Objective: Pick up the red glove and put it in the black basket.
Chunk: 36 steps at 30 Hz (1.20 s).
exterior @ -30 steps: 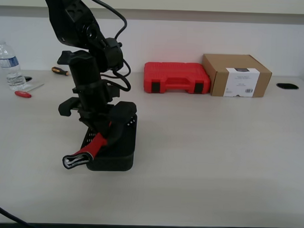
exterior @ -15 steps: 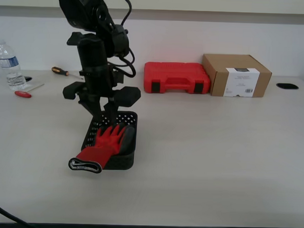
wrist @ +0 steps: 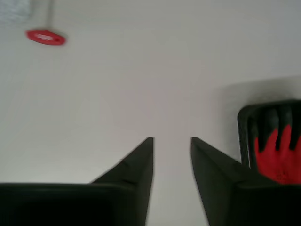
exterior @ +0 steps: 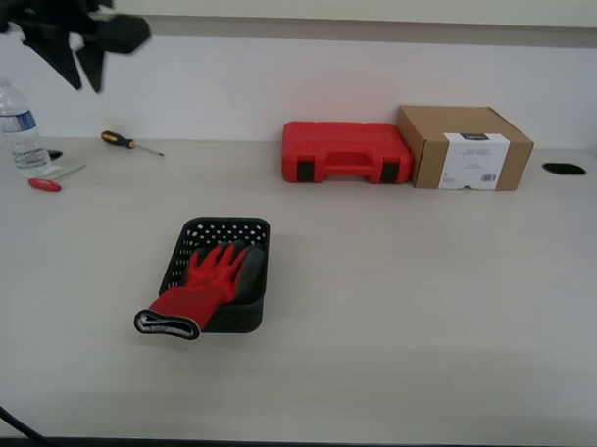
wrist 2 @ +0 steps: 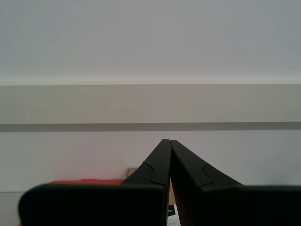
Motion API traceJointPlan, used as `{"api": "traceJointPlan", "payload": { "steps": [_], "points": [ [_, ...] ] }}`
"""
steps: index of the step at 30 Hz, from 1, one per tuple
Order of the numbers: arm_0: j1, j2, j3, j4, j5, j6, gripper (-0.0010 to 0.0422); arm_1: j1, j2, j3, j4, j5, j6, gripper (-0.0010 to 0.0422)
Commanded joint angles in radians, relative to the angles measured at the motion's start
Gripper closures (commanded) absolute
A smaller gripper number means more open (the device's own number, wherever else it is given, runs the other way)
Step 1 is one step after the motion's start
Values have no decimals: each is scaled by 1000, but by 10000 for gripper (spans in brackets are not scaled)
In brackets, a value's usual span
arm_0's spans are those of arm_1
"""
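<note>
At the exterior view's far left, the first hand (exterior: 74,39) hangs high above the desk (exterior: 423,306), its fingers apart and empty, well clear of everything; below it stand a water bottle (exterior: 15,127) and two screwdrivers, one red-handled (exterior: 47,183), one orange-handled (exterior: 120,139). Further right, near the desk's middle, the glove (exterior: 203,284) lies in the basket (exterior: 225,231), fingers spread flat inside, while its cuff (exterior: 165,324) droops over the near rim onto the desk. The first wrist view shows the same red fingers (wrist: 277,157) lying within the basket wall (wrist: 244,136). The glove looks light, limp and soft, its knit back grippy rather than slick, so it would bunch and fold wherever pinched; the overhanging cuff seems the easiest place to take it, should it need tucking fully in. Right of it sit a red case (exterior: 346,152) and a cardboard box (exterior: 465,147). The second hand (wrist 2: 169,143) is out of the exterior view, fingers pressed together on nothing, facing the wall.
</note>
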Motion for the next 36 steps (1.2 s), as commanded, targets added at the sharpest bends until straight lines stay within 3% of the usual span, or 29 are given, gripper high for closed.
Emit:
{"api": "traceJointPlan", "payload": {
  "steps": [1,5,7,14,36],
  "points": [
    [0,0,1,5,0,2,412,65,-98,23,72,13,37,413],
    [0,0,1,-5,0,3,412,84,-224,69,171,27,83,414],
    [0,0,1,-19,0,3,412,84,-230,106,172,67,75,414],
    [0,0,1,-23,0,3,412,83,-230,113,175,88,73,413],
    [0,0,1,-23,0,3,412,83,-230,113,175,88,74,413]
  ]
}}
